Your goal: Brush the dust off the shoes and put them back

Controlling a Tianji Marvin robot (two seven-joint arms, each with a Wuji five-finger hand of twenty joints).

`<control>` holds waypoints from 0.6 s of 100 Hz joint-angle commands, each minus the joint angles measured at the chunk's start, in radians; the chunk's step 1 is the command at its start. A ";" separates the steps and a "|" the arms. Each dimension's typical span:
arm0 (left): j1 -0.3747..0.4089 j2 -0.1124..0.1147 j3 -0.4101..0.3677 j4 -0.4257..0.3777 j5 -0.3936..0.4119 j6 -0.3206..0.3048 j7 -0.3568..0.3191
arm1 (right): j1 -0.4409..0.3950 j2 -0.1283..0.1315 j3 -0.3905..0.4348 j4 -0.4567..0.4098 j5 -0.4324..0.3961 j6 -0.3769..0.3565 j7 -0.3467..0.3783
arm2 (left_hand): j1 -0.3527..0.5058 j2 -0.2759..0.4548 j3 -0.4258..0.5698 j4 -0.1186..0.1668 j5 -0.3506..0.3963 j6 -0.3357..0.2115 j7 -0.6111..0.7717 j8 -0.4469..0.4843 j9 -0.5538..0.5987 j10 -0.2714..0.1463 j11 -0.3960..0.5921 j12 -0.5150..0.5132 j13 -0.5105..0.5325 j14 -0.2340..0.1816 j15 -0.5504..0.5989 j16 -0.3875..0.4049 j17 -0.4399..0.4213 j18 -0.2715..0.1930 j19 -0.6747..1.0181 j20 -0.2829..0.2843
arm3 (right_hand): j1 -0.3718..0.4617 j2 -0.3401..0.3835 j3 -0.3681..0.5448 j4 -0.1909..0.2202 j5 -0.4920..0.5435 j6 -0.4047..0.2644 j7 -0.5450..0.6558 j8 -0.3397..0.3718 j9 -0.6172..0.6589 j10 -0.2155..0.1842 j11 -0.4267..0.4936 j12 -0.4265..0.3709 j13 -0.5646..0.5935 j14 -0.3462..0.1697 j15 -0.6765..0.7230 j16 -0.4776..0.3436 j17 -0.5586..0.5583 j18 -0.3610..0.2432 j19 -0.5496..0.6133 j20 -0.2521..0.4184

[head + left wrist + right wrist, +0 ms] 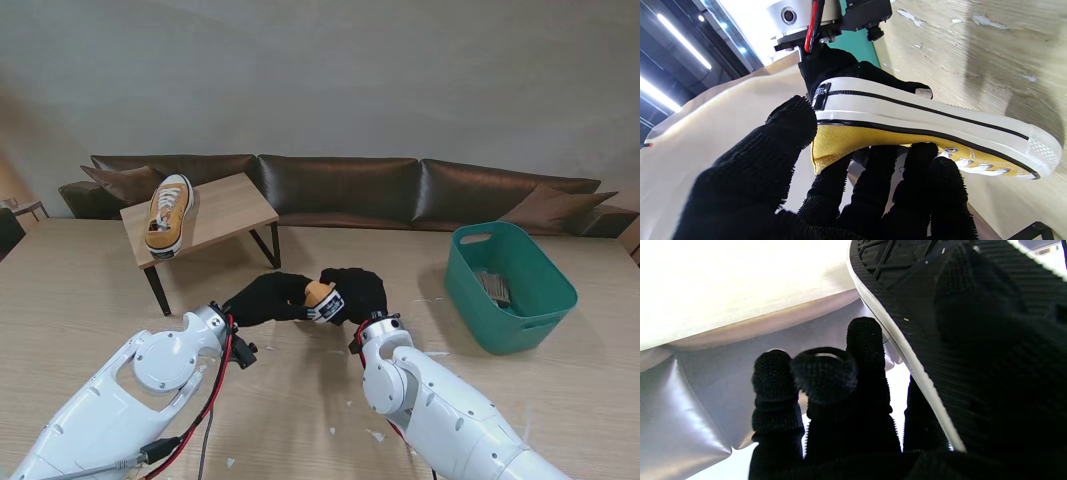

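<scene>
A yellow canvas shoe point(320, 294) with a white sole hangs over the table between my two black, bristly gloved hands. My left hand point(266, 298) is part open around its heel, fingers point(873, 186) under the yellow upper point(853, 140) and the thumb by the heel. My right hand point(356, 291) holds the other side, its thumb point(973, 313) lying across the black tread point(907, 296) and its fingers point(826, 383) past the sole's edge. The second yellow shoe point(168, 213) lies on the small wooden table point(235, 205), far left.
A teal basket point(535, 310) stands on the right of the table with a brush point(494, 287) inside. Pale flecks lie on the tabletop point(375, 435) near my arms. A dark sofa point(340, 185) runs along the far side.
</scene>
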 commanded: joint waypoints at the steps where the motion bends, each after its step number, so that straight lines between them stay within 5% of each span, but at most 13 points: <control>1: 0.019 -0.011 0.012 -0.007 -0.006 0.003 -0.003 | -0.018 0.000 -0.004 -0.017 -0.009 0.007 0.002 | -0.039 0.027 -0.026 0.018 0.019 -0.067 0.006 0.009 0.021 -0.018 0.017 0.005 0.032 0.010 0.206 0.078 -0.009 -0.018 -0.010 0.028 | 0.044 0.221 0.201 0.116 0.118 0.104 0.183 0.060 0.032 0.010 0.021 0.017 0.035 -0.021 0.027 0.013 0.140 0.002 0.046 0.010; 17: 0.032 -0.031 0.032 -0.010 -0.018 0.012 0.067 | -0.042 0.006 -0.020 -0.031 -0.032 0.029 0.004 | -0.095 0.027 -0.042 0.015 0.098 -0.046 0.140 0.148 0.081 -0.017 0.082 0.106 0.077 0.032 0.301 0.141 0.021 0.013 0.051 0.089 | 0.039 0.226 0.203 0.114 0.117 0.111 0.181 0.060 0.031 0.010 0.022 0.014 0.034 -0.015 0.028 0.012 0.135 0.009 0.050 0.010; 22: 0.038 -0.038 0.040 -0.011 -0.019 0.015 0.096 | -0.047 0.007 -0.025 -0.031 -0.034 0.029 0.008 | -0.039 0.014 -0.101 -0.027 0.133 -0.039 0.239 0.267 0.117 -0.019 0.130 0.176 0.109 0.035 0.367 0.176 0.048 0.025 0.089 0.111 | 0.037 0.232 0.202 0.115 0.114 0.112 0.180 0.061 0.029 0.007 0.022 0.013 0.033 -0.014 0.027 0.011 0.132 0.008 0.050 0.009; 30: 0.047 -0.048 0.052 -0.012 0.005 0.019 0.144 | -0.056 0.009 -0.029 -0.035 -0.027 0.028 0.022 | 0.096 -0.010 -0.201 -0.008 0.151 -0.030 0.489 0.349 0.199 -0.043 0.211 0.289 0.205 0.024 0.496 0.218 0.147 0.048 0.151 0.164 | 0.032 0.242 0.198 0.115 0.105 0.117 0.179 0.067 0.020 0.004 0.022 0.013 0.032 -0.011 0.016 0.004 0.121 0.003 0.047 0.005; 40: 0.059 -0.049 0.060 -0.019 0.058 0.042 0.173 | -0.065 0.011 -0.032 -0.041 -0.024 0.028 0.037 | 0.143 -0.044 -0.134 -0.009 0.132 0.002 0.716 0.411 0.295 -0.079 0.272 0.418 0.319 -0.008 0.590 0.204 0.270 0.069 0.222 0.165 | 0.027 0.253 0.193 0.117 0.097 0.122 0.176 0.074 0.013 0.001 0.022 0.013 0.032 -0.007 0.006 -0.002 0.110 -0.002 0.045 0.003; 47: 0.066 -0.044 0.062 -0.026 0.107 0.059 0.174 | -0.072 0.013 -0.032 -0.046 -0.020 0.028 0.045 | 0.165 -0.085 -0.057 -0.016 0.094 -0.010 0.827 0.423 0.361 -0.119 0.251 0.462 0.399 -0.060 0.617 0.168 0.355 0.052 0.283 0.118 | 0.020 0.263 0.188 0.117 0.087 0.132 0.174 0.081 0.007 0.001 0.022 0.013 0.031 -0.003 -0.003 -0.007 0.103 -0.004 0.044 0.002; 55: 0.070 -0.034 0.065 -0.028 0.187 0.059 0.177 | -0.080 0.019 -0.031 -0.055 -0.020 0.021 0.061 | 0.169 -0.151 0.037 -0.036 0.093 -0.030 0.922 0.393 0.454 -0.187 0.186 0.373 0.525 -0.135 0.536 0.077 0.497 0.031 0.304 -0.047 | -0.019 0.281 0.159 0.111 0.067 0.153 0.154 0.109 -0.015 0.005 0.024 0.008 0.032 0.002 -0.026 -0.018 0.090 -0.006 0.042 0.001; 60: 0.074 -0.028 0.064 -0.029 0.226 0.053 0.177 | -0.086 0.024 -0.030 -0.063 -0.022 0.018 0.073 | 0.160 -0.176 0.068 -0.049 0.105 -0.031 0.941 0.365 0.479 -0.195 0.176 0.344 0.569 -0.153 0.503 0.066 0.540 0.034 0.292 -0.106 | -0.039 0.281 0.144 0.108 0.040 0.172 0.125 0.135 -0.042 0.007 0.020 0.003 0.032 0.007 -0.065 -0.034 0.069 -0.007 0.031 -0.002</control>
